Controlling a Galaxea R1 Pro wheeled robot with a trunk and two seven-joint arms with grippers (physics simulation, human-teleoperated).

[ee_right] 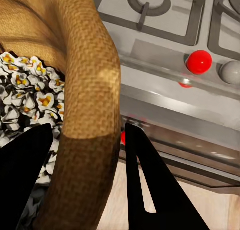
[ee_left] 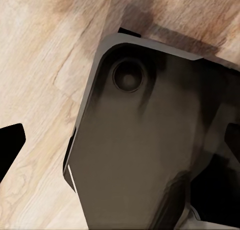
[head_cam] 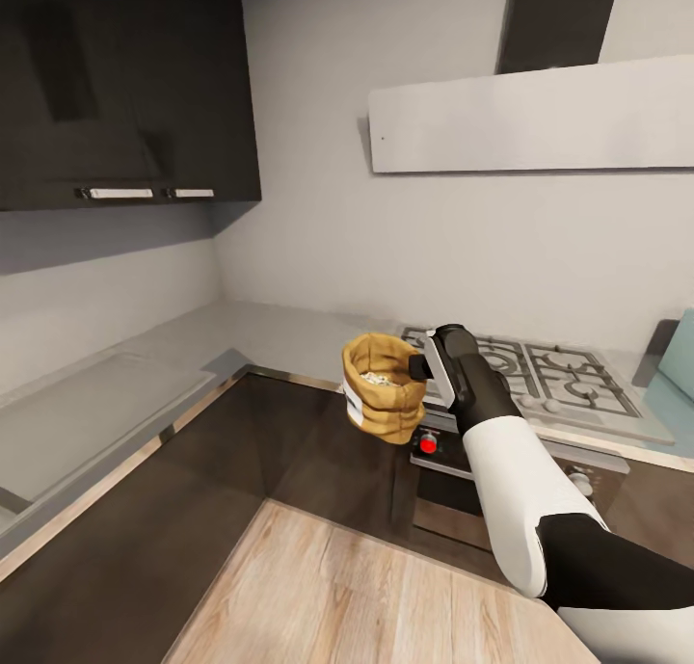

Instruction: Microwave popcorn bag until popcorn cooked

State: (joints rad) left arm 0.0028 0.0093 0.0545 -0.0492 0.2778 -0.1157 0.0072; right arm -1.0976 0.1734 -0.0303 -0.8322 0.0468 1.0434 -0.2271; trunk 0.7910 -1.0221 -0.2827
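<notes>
The tan-brown popcorn bag (head_cam: 384,389) hangs in the air in front of the stove, over the wooden floor. My right gripper (head_cam: 416,367) is shut on its rolled rim. In the right wrist view the rim (ee_right: 90,90) passes between the two black fingers of the right gripper (ee_right: 87,135), and the whitish-yellow popcorn (ee_right: 25,100) fills the bag. The grey countertop (head_cam: 260,336) runs along the wall behind. A pale-blue corner of the microwave (head_cam: 682,360) shows at the frame's right edge. My left gripper (ee_left: 122,140) is open above the floor and my own dark base.
A steel gas hob (head_cam: 540,370) sits right of the bag, with a black oven and a red knob (head_cam: 427,444) below it. Dark upper cabinets (head_cam: 125,86) hang at the left and a hood (head_cam: 540,115) above the hob. A recessed sink area (head_cam: 87,413) lies left.
</notes>
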